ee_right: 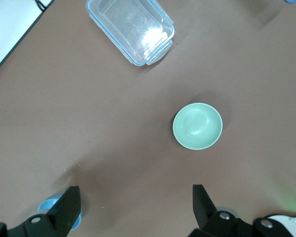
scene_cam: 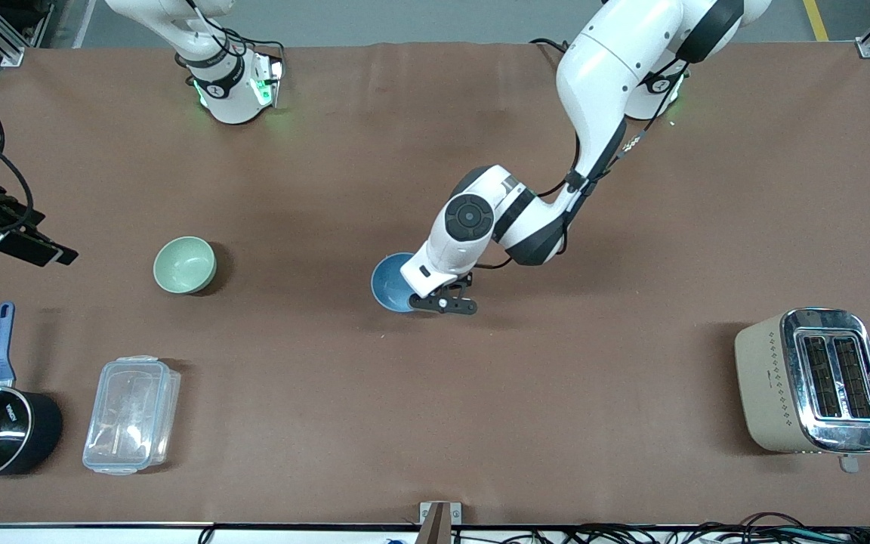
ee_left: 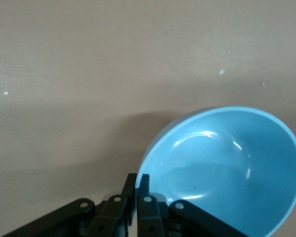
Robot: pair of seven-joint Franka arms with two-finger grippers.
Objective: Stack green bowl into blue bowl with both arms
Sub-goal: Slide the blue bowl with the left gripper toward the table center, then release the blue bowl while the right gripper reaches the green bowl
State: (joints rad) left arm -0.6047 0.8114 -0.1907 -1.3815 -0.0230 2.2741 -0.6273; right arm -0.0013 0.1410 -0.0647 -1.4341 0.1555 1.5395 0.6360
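Overhead, in the front view, the left arm (scene_cam: 601, 98) reaches from its base down toward the middle of the table (scene_cam: 480, 423), elbow bent and wrist turned down. Its gripper (scene_cam: 446, 304) sits at the rim of the blue bowl (scene_cam: 390, 283), on the edge nearer the camera, and the white hand covers part of the bowl. The green bowl (scene_cam: 185, 264) stands upright on the cloth, well apart from the blue one, toward the right arm's end. Only the base of the right arm (scene_cam: 227, 79) and a dark piece of its wrist at the picture's edge show, so that arm waits high. Nearer the camera than the green bowl lie a clear box (scene_cam: 131, 415) and a black saucepan (scene_cam: 1, 432) with a blue handle. A toaster (scene_cam: 812, 381) stands at the left arm's end.

Next, the left wrist view shows the left gripper's fingertips (ee_left: 143, 183) pressed close together, pinching the rim of the blue bowl (ee_left: 227, 173), which is tilted so its glossy inside faces the camera.

Lastly, the right wrist view looks straight down from a height. The right gripper (ee_right: 135, 205) hangs over bare cloth with its fingers (ee_right: 69, 207) spread wide and nothing between them. The green bowl (ee_right: 198, 126) lies below, with the clear box (ee_right: 129, 29) near it.
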